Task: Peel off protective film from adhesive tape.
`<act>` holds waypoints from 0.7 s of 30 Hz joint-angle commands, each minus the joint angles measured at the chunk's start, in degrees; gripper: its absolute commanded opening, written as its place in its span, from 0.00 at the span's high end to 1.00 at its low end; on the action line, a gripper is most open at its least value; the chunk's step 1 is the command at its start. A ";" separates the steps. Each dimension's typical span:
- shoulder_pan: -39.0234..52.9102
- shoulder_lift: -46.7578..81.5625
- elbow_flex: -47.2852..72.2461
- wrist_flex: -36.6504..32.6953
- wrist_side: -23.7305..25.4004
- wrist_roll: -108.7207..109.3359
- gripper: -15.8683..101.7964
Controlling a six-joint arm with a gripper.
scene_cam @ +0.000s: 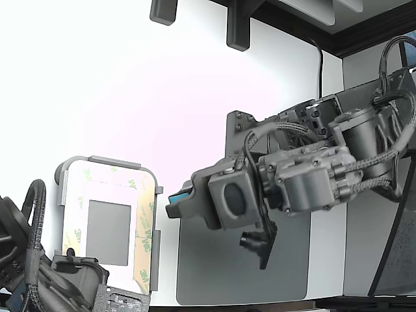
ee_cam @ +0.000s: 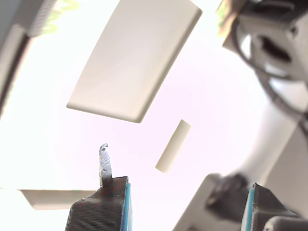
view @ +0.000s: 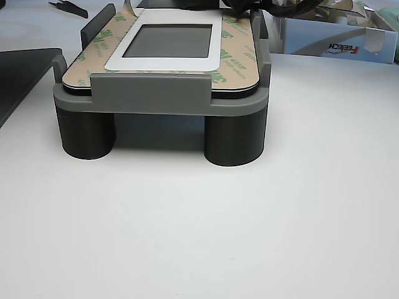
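- the protective film (scene_cam: 145,224) lies in cream strips with green logos around a small dark grey square (scene_cam: 108,232), on a white plate (scene_cam: 88,188) held in a grey fixture (view: 149,93) at the exterior view's left.
- a large dark mat (scene_cam: 240,273) lies in the middle.
- the gripper (scene_cam: 179,201) hangs above it, near the fixture, not touching it.
- the wrist view alone shows its jaws apart, holding nothing; the other view shows the fixture's two round legs (view: 234,140).

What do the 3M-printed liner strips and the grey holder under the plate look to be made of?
The protective film looks like matte cream release paper: flat, non-glossy, printed with green 3M logos, one end curling up at the holder's far side. The grey holder looks like 3D-printed plastic: uniform matte grey, blocky rims, darker cylindrical legs. Layer lines are not resolvable here, so the printing is a guess.
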 commanded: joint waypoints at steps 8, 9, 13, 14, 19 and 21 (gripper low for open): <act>-11.16 35.24 12.74 -16.00 11.60 69.96 0.02; -11.87 35.16 10.90 -12.57 14.68 77.78 0.02; -14.85 35.07 9.32 -2.29 18.37 98.79 0.02; -16.08 35.07 9.93 -0.18 17.05 102.22 0.02; -22.41 35.16 12.92 3.08 11.16 104.77 0.02; -22.76 35.16 13.54 4.04 11.07 104.33 0.02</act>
